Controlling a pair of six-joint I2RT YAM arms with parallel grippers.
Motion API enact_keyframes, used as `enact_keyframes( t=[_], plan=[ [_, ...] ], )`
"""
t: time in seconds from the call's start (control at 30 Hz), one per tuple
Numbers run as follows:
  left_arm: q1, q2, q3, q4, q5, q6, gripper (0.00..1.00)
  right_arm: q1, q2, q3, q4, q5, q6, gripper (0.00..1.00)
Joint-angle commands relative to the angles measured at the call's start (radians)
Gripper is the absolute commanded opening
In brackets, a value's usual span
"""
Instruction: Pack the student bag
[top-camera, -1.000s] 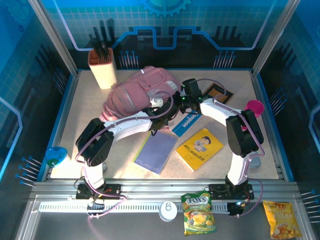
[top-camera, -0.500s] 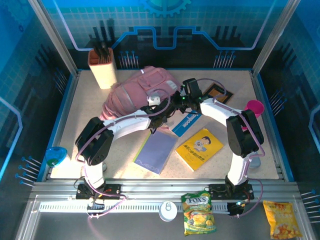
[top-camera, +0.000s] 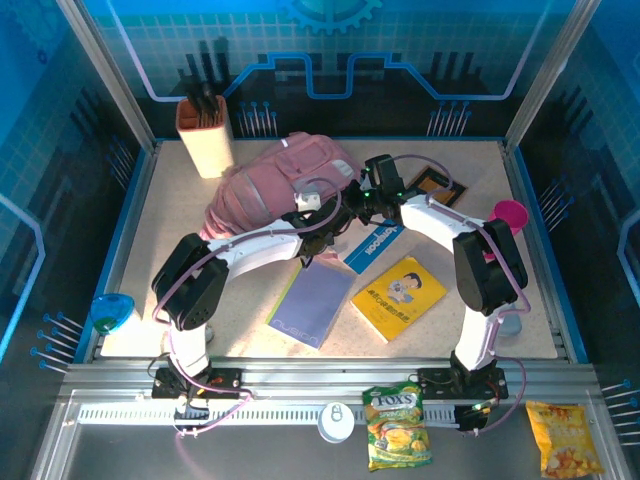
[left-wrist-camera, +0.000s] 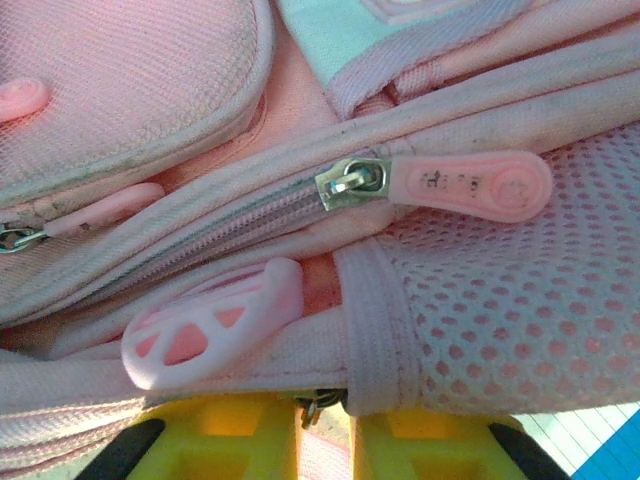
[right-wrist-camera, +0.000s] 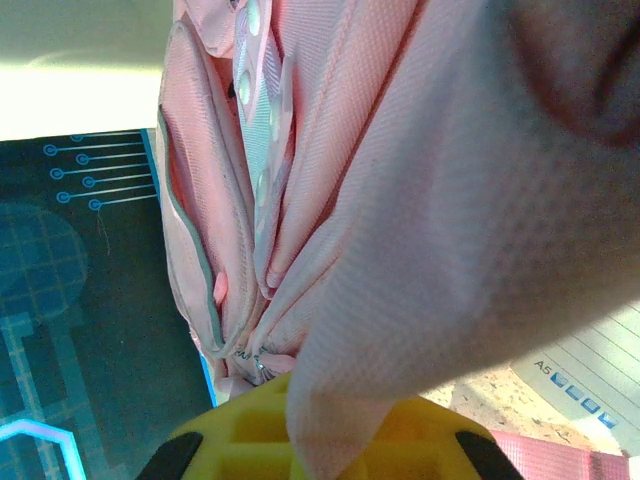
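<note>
The student bag, a large soft pink backpack, lies at the back middle of the table. My left gripper is at its right edge. In the left wrist view its yellow fingers stand almost together, with a metal zip ring and a pink tab in the narrow gap. Above them run a closed zip with a pink rubber pull and a white openwork pull. My right gripper meets the same edge from the right. It is shut on a fold of the bag's pink fabric.
In front of the bag lie a blue notebook, a yellow book and a blue-white booklet. A pen holder stands back left and a pink cup at the right. A dark flat item lies behind the right arm.
The right gripper has shifted slightly up with the bag's fabric. The left gripper has edged sideways a little.
</note>
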Motion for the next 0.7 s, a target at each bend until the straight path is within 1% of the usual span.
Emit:
enact_keyframes(
  t=[0.0,0.13,0.37,0.53,0.67],
  plan=[
    [0.019,0.010,0.004,-0.001,-0.042,0.009,0.16,0.015,-0.049,0.053,0.018,-0.053,-0.013,0.00],
    [0.018,-0.010,-0.003,0.000,-0.039,0.018,0.08,0.014,-0.044,0.056,0.008,-0.047,-0.020,0.00],
    [0.021,-0.073,-0.053,-0.041,-0.018,0.010,0.01,0.009,-0.038,0.060,-0.009,-0.025,-0.036,0.00],
    [0.048,-0.165,-0.141,-0.067,0.074,-0.009,0.00,0.005,-0.039,0.070,-0.031,-0.002,-0.058,0.00],
    [0.096,-0.260,-0.248,-0.045,0.197,-0.014,0.00,0.002,-0.037,0.074,-0.050,0.018,-0.075,0.00]
  ],
)
